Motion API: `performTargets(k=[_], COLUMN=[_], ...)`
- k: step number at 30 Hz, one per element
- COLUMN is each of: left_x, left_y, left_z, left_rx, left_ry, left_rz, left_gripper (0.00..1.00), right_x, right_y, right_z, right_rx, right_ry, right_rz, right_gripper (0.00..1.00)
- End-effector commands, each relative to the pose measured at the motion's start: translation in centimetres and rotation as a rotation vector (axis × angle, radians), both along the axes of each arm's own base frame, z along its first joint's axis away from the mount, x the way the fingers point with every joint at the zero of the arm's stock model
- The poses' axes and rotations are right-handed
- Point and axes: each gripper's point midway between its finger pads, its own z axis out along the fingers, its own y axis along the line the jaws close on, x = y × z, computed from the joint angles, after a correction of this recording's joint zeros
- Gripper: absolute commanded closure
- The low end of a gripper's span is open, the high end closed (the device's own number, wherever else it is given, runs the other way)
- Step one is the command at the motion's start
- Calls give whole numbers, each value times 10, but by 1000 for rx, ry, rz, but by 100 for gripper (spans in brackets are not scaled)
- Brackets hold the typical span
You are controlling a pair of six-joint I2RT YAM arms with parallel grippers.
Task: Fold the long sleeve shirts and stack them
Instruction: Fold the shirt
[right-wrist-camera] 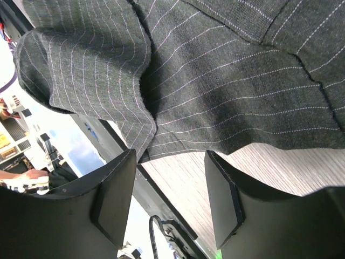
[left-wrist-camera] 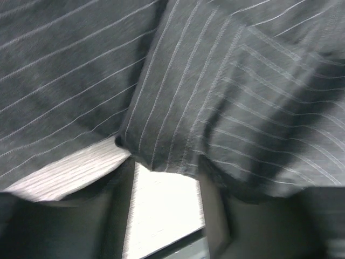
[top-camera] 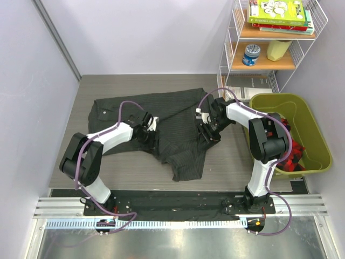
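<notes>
One long sleeve shirt point(top-camera: 172, 121), dark charcoal with fine pale pinstripes, lies rumpled across the middle of the table. One end trails toward the near edge. My left gripper point(top-camera: 150, 132) sits low on the shirt's left half. In the blurred left wrist view my left gripper point(left-wrist-camera: 167, 181) has its fingers apart, with bright table between them and a cloth edge point(left-wrist-camera: 161, 156) dipping at their tips. My right gripper point(top-camera: 207, 131) is at the shirt's right edge. In the right wrist view my right gripper point(right-wrist-camera: 170, 162) is open, with the shirt's hem point(right-wrist-camera: 178, 145) just beyond its pads.
An olive-green bin point(top-camera: 312, 135) holding red and black items stands at the right, close to the right arm. A white wire shelf point(top-camera: 269, 48) with books, a can and a yellow cup is at the back right. Bare wood-grain table point(top-camera: 232, 162) shows near the front right.
</notes>
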Motion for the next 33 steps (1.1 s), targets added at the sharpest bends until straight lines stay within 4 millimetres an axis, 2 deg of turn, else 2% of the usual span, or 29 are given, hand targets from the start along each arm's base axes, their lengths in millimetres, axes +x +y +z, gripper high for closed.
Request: performTargets(k=[1,2,3,4,6,8,9,11,12,13,14,15,17,18,20,21,22,24,25,26,28,30,31,32,33], left_x=[27,24,25,26,24,15,-2,-33,-57,-77,-88,-108,-138,-172,-195,-209,-215,-219,-217,-214,-202,-195,-191,-184,-176], left_y=[-30,-38,-41,-47,-57,-60,-67,-69,-61,-61,-57,-44,-36,-24,-3,3,18,29,33,34,22,16,14,7,8], left_z=[26,34,41,60,92,127,145,170,170,169,170,164,167,156,137,135,118,111,99,96,95,96,98,101,101], left_rx=[-175,-234,-265,-318,-410,-460,-541,-580,-570,-548,-538,-542,-573,-569,-473,-450,-410,-371,-349,-322,-291,-275,-266,-256,-227], left_ry=[-79,-76,-96,-144,-236,-354,-365,-442,-471,-463,-469,-449,-480,-461,-487,-543,-551,-620,-627,-650,-726,-763,-772,-772,-758], left_rz=[-9,-42,-58,-92,-216,-371,-479,-689,-861,-948,-989,-1089,-1252,-1449,-1658,-1741,-1835,-1908,-1930,-1934,-1833,-1776,-1721,-1627,-1558], left_gripper=[64,85,93,97,100,100,100,100,100,100,100,100,100,100,100,100,100,100,100,97,76,61,56,55,55], right_x=[4,5,6,7,9,12,15,18,18,19,20,20,19,18,13,11,8,7,4,6,2,1,-7,-7,-16], right_y=[0,0,-2,-3,-7,-10,-14,-17,-18,-20,-20,-20,-19,-19,-18,-19,-19,-23,-23,-25,-27,-25,-27,-23,-30], right_z=[16,17,17,19,23,24,24,24,23,23,23,22,25,25,24,23,21,18,18,18,23,25,23,33,25], right_rx=[9,7,-4,-5,-3,0,-4,-8,-13,-22,-22,-24,-10,-6,5,3,-1,-26,-30,-45,-52,-62,-58,-46,-82], right_ry=[-76,-81,-90,-104,-121,-133,-136,-153,-156,-161,-167,-165,-165,-168,-168,-178,-183,-217,-239,-271,-359,-449,-483,-578,-598], right_rz=[9,10,9,13,7,3,-6,0,9,12,17,18,27,34,49,71,90,132,159,174,234,302,349,384,415], right_gripper=[40,39,38,36,34,31,30,30,29,30,30,29,29,29,28,27,27,26,25,25,24,24,24,24,24])
